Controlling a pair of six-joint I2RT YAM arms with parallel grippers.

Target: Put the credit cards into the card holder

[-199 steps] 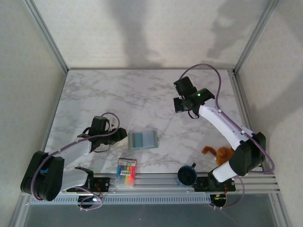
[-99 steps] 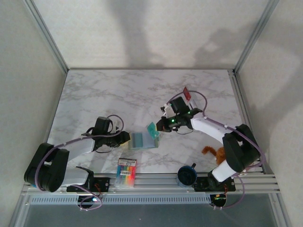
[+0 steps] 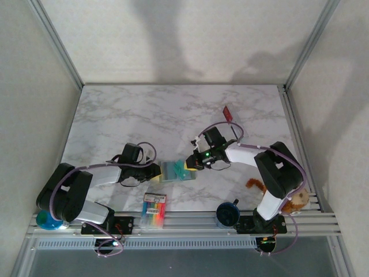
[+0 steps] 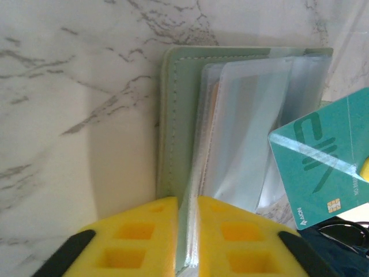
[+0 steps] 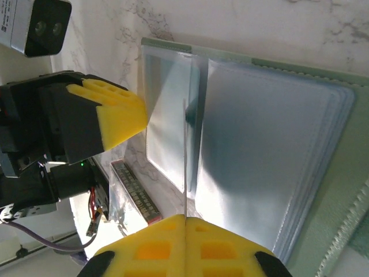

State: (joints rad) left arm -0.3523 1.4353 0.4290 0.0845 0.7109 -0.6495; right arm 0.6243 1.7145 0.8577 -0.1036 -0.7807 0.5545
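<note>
One teal card (image 4: 323, 164) is clamped edge-on between the pads of the right tool (image 5: 184, 222), over the clear sleeves of the open card holder (image 3: 173, 172), which lies lower centre on the desk (image 3: 127, 121). The left tool (image 4: 187, 210) is pinched on the holder's near edge, apparently on one sleeve. A red card (image 3: 228, 112) sits well apart, upper right.

The left arm (image 3: 98, 174) and right arm (image 3: 243, 153) stretch low and inward, claws facing close together. The left claw (image 4: 187, 203) pinches an edge of the card holder (image 4: 179, 115); the right claw (image 5: 184, 222) is clamped tight on the teal card (image 4: 323, 156).
</note>
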